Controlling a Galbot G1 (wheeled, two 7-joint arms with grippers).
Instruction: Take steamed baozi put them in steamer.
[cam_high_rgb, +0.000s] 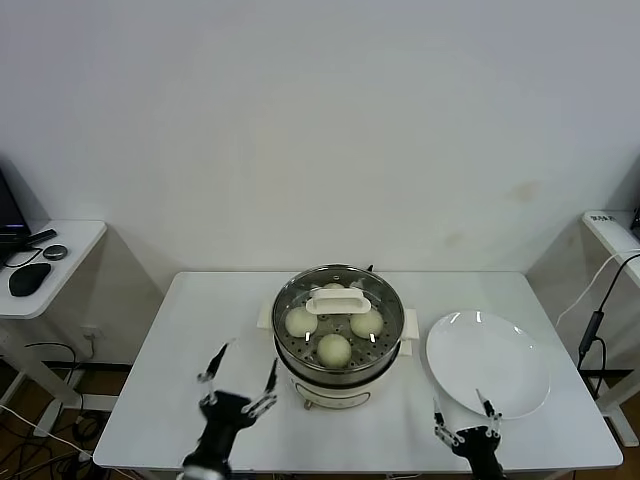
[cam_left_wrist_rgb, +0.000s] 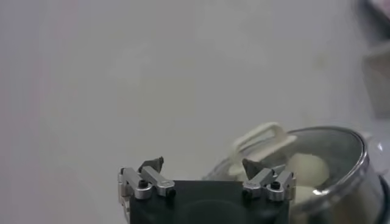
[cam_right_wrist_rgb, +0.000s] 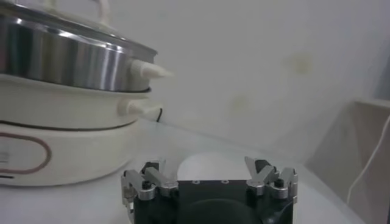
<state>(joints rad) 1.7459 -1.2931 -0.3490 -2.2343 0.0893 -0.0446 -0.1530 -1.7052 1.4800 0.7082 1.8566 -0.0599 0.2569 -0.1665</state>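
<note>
The steamer (cam_high_rgb: 286, 346), a shiny steel pot on a white base, stands mid-table with a glass lid (cam_high_rgb: 381, 297) and its white handle (cam_high_rgb: 335, 300) on top. Through the lid I see three baozi (cam_high_rgb: 301, 321), (cam_high_rgb: 366, 323), (cam_high_rgb: 334, 349); a fourth (cam_high_rgb: 333, 287) is partly hidden behind the handle. My left gripper (cam_high_rgb: 243, 368) is open and empty, just left of the steamer near the front edge. My right gripper (cam_high_rgb: 462, 405) is open and empty at the front edge, by the plate. The left wrist view shows the left gripper (cam_left_wrist_rgb: 203, 164), the steamer (cam_left_wrist_rgb: 350, 182) and a baozi (cam_left_wrist_rgb: 308, 165).
An empty white plate (cam_high_rgb: 488, 362) lies right of the steamer; it also shows in the right wrist view (cam_right_wrist_rgb: 201, 159) beyond the right gripper (cam_right_wrist_rgb: 204, 165), with the steamer (cam_right_wrist_rgb: 67, 61) beside it. A side desk (cam_high_rgb: 60, 262) holding a mouse stands at far left.
</note>
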